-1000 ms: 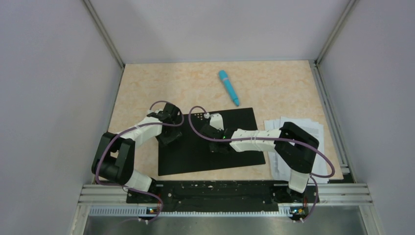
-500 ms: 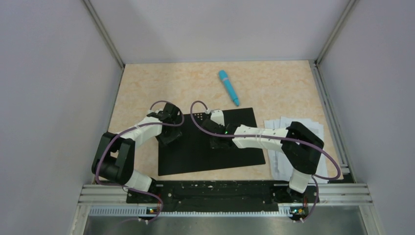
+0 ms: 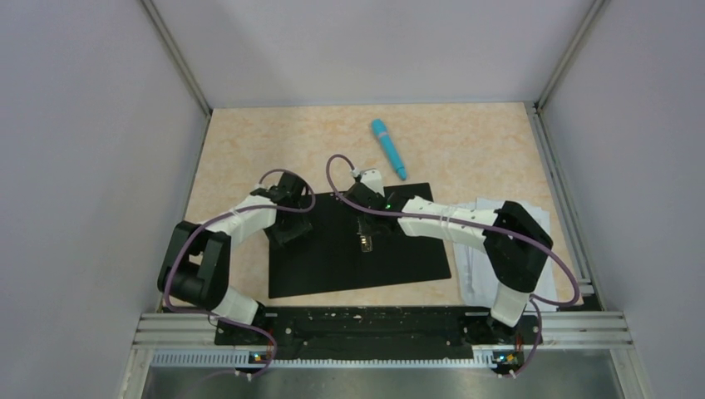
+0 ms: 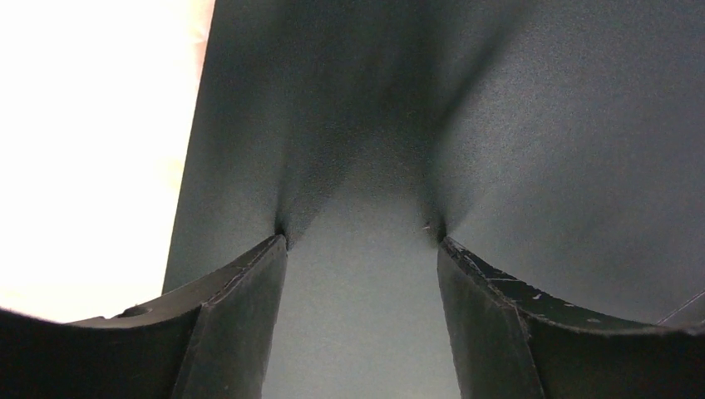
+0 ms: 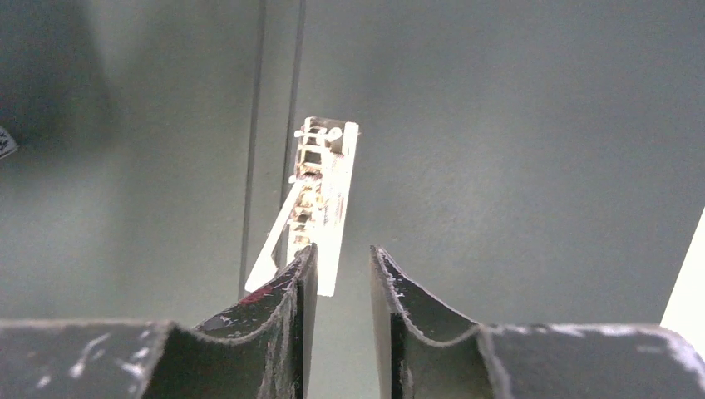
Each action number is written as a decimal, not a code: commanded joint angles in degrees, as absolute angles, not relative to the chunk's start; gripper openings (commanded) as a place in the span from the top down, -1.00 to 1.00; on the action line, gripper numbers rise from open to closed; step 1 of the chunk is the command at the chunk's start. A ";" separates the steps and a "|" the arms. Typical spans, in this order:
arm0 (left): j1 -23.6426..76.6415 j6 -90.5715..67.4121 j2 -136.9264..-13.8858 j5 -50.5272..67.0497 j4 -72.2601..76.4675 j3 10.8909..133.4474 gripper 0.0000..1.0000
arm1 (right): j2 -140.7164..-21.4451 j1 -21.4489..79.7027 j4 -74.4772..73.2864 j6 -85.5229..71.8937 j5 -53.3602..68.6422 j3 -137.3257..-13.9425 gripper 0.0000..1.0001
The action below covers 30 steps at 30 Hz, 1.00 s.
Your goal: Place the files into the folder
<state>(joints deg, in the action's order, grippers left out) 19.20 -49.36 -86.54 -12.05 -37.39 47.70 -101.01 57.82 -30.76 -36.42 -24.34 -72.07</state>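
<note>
The folder [image 3: 407, 262] lies open, black inside up, on the worktop [image 3: 249, 141], and the files [image 3: 474, 278] lie just beside its right edge, partly under the right arm [image 3: 449, 223]. The left end effector [image 4: 361, 239], fingers spread, presses its tips on the folder's left half; the right end effector [image 5: 342, 251], fingers narrowly parted and gripping nothing, hangs at the far end of the metal spine clip [image 5: 322, 191]. An off-centre closure probably slips off the thin clip lever and drags the folder, and the clip then blocks the files.
</note>
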 commanded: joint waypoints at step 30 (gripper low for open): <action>18.89 -42.14 -82.23 1.14 -32.90 48.08 -0.52 | -95.75 51.19 5.94 -31.22 4.77 -54.53 0.97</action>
